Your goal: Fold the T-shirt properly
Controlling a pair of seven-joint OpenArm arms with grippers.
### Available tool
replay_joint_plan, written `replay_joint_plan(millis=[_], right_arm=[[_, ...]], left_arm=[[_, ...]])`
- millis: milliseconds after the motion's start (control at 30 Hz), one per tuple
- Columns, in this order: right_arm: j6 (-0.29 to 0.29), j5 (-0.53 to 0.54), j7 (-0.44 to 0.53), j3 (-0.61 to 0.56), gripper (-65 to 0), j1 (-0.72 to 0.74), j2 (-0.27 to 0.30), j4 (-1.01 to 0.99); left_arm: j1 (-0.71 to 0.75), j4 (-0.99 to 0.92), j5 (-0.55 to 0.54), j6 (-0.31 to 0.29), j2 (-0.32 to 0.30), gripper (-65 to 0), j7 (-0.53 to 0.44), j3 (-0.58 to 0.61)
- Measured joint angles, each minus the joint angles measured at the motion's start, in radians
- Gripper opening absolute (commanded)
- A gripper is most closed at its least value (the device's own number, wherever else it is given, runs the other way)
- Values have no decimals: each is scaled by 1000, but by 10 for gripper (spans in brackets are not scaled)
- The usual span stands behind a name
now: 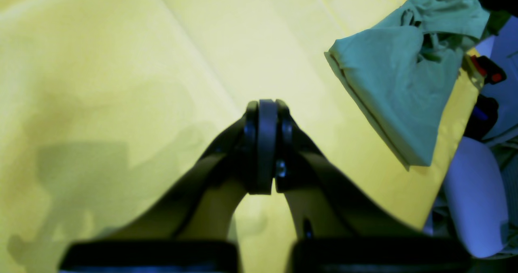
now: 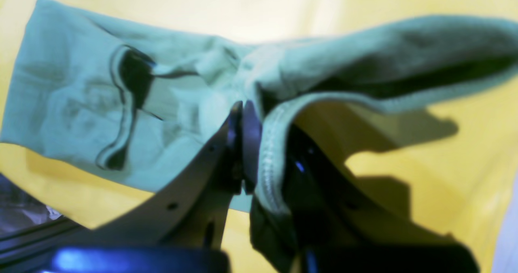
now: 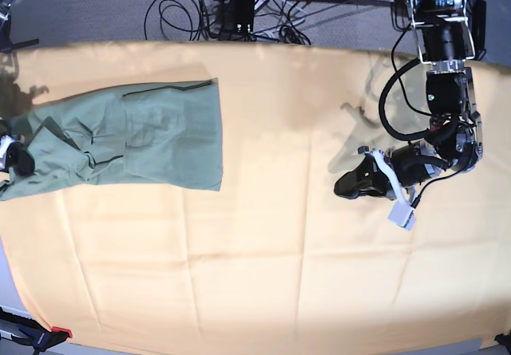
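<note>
Though base view hides it, right gripper (image 2: 253, 115) pinches T-shirt (image 2: 101, 103) hem.

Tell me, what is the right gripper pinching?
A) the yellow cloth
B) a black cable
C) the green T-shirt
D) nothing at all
C: in the right wrist view the right gripper is closed on a stitched edge of the T-shirt, lifting that bit above the yellow cloth.

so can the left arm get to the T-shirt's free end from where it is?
Probably yes: only bare yellow cloth lies between the shut, empty left gripper and the T-shirt. The right gripper pinches its far end.
</note>
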Motion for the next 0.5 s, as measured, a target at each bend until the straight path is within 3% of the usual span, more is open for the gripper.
replay_joint_plan(millis=[167,300,500], right_arm=[[0,182,-124,0,-650,-1,-65,113],[1,320,-124,0,-650,-5,-123,188],[0,314,-124,-4,-650,-3,-180,246]], left_arm=[[0,0,0,0,0,-650,0,0],[0,0,0,0,0,-650,0,0],[0,0,0,0,0,-650,0,0]])
